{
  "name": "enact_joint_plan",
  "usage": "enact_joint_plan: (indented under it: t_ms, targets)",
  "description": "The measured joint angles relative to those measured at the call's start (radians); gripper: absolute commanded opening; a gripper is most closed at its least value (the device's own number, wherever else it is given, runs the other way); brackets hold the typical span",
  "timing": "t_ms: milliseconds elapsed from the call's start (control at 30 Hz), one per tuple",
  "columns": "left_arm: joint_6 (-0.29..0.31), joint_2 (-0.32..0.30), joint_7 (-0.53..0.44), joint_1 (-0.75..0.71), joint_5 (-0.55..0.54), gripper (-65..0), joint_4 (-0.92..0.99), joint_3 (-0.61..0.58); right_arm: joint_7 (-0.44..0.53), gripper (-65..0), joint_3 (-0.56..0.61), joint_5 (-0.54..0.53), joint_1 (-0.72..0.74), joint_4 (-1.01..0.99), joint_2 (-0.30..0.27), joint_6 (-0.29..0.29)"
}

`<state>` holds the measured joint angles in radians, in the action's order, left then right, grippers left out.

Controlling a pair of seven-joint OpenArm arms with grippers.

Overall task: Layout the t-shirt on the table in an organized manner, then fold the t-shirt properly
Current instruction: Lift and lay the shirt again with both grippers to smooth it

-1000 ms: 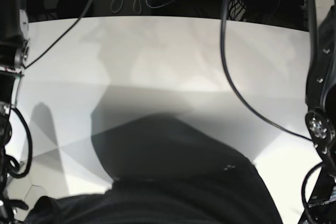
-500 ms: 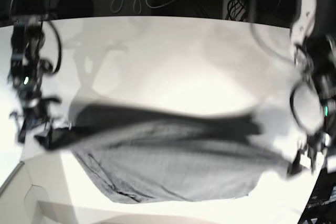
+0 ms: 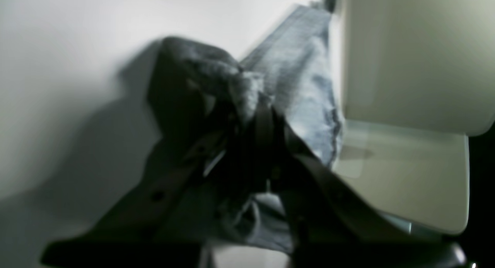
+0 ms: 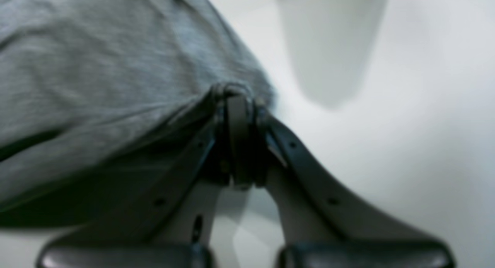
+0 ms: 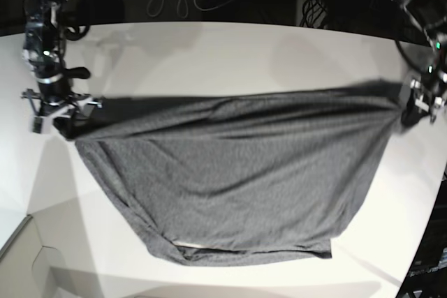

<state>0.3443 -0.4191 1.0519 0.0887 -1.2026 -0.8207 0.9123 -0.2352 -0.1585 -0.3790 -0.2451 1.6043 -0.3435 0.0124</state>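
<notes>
My left jaws (image 5: 418, 106) and right jaws (image 5: 57, 111) each clench a corner of the shirt (image 5: 230, 172), stretched taut between them over the surface (image 5: 230, 54). I judge this the laying-out step; next I should lower it flat, then release. One shirt, one surface, two jaws.

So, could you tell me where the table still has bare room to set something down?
Bare table runs along the far side, between the stretched top edge of the t-shirt and the cables at the back. A narrower strip lies in front of the hem. The middle is covered by cloth, and the sides are crowded by the right gripper and left gripper holding its corners.
</notes>
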Motion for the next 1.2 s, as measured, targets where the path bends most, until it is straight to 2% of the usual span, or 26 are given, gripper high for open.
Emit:
enact_joint_plan:
  t_ms: [67, 233, 467, 600, 700, 833, 933, 1133, 1200]
  targets:
    - [0.0, -0.002, 0.011, -0.047, -0.019, -64.7, -0.018, 0.027, 0.003, -65.0, -0.017, 0.0, -0.017, 0.004, -0.005, -0.001]
    - [0.008, -0.054, 0.011, -0.088, -0.095, -64.7, -0.053, 0.044, 0.0, -65.0, -0.009, -0.004, -0.068, 0.047, -0.002, 0.011]
    - [0.006, -0.034, 0.013, -0.04, -0.097, -64.7, -0.059, 0.043, -0.001, -65.0, -0.031, -0.003, -0.062, 0.156, 0.003, 0.012]
    - [0.005, 0.008, -0.014, 0.131, -0.037, -64.7, -0.052, 0.041, -0.014, -65.0, -0.048, 0.005, 0.021, 0.15, 0.001, 0.0]
    - [0.0, 0.032, -0.032, 0.271, 0.087, -64.7, -0.05, 0.022, -0.006, -65.0, -0.044, -0.002, 0.135, 0.084, -0.004, 0.011]
    - [-0.008, 0.037, -0.136, 0.504, 0.221, -64.7, -0.003, -0.167, -0.078, -65.0, -0.014, 0.006, 0.365, -0.08, -0.006, -0.002]
    - [0.002, 0.039, -0.192, 0.719, 0.256, -64.7, 0.097, -0.315, -0.08, -65.0, 0.029, 0.026, 0.551, -0.216, -0.026, 0.006]
    - [-0.015, 0.034, -0.445, 1.063, 0.388, -64.7, 0.346, -0.554, -0.08, -65.0, 0.064, 0.117, 0.908, -0.466, -0.04, -0.003]
    - [-0.013, 0.034, -0.472, 1.159, 0.385, -64.7, 0.382, -0.648, -0.076, -65.0, 0.065, 0.156, 1.005, -0.495, -0.039, -0.009]
